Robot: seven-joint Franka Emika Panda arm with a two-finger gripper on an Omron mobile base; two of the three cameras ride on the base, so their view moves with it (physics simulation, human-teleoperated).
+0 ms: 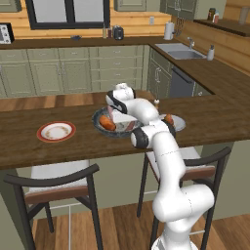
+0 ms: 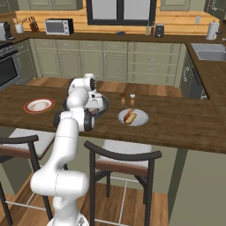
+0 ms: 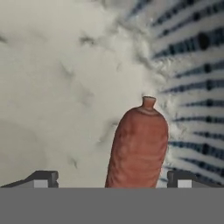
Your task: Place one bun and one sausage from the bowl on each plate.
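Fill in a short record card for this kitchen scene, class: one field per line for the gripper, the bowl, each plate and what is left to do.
gripper: down inside the bowl, fingers spread either side of the reddish-brown sausage
bowl: on the wooden counter; orange-brown bun lies in it
white plate: holds only a bun
red-rimmed plate: nothing on it
left to do: one sausage onto the white plate, one bun and one sausage onto the red-rimmed plate
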